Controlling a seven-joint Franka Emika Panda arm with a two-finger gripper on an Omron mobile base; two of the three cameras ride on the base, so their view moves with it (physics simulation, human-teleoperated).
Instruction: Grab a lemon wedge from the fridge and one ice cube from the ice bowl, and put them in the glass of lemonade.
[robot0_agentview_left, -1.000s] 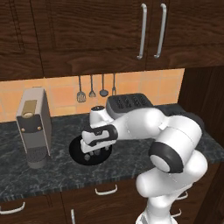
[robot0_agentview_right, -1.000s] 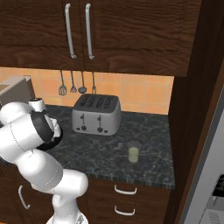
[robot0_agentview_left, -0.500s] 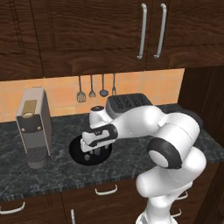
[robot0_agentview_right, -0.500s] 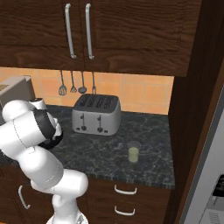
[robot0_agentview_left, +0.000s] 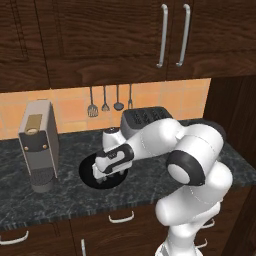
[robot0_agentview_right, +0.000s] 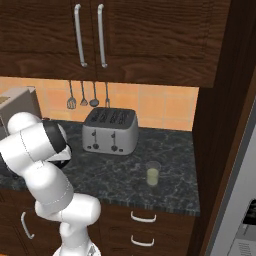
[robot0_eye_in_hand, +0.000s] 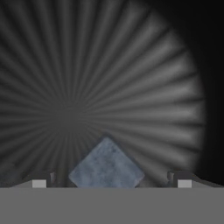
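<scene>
Ice cube (robot0_eye_in_hand: 106, 164) sits btwn wide-apart jaws, ribbed ice bowl (robot0_eye_in_hand: 87, 78) floor around bare.

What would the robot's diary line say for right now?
step: reach for ice cube | end effector: open, cube between its fingertips, not gripped | place: inside ice bowl | glass of lemonade: waiting on counter

One toaster (robot0_agentview_right: 110, 131) (four slots), one coffee machine (robot0_agentview_left: 39, 144), one bowl (robot0_agentview_left: 88, 170), ice cubes (robot0_eye_in_hand: 106, 165), one glass (robot0_agentview_right: 153, 173), four hanging utensils (robot0_agentview_left: 105, 101), two cabinet handles (robot0_agentview_left: 172, 35).
</scene>
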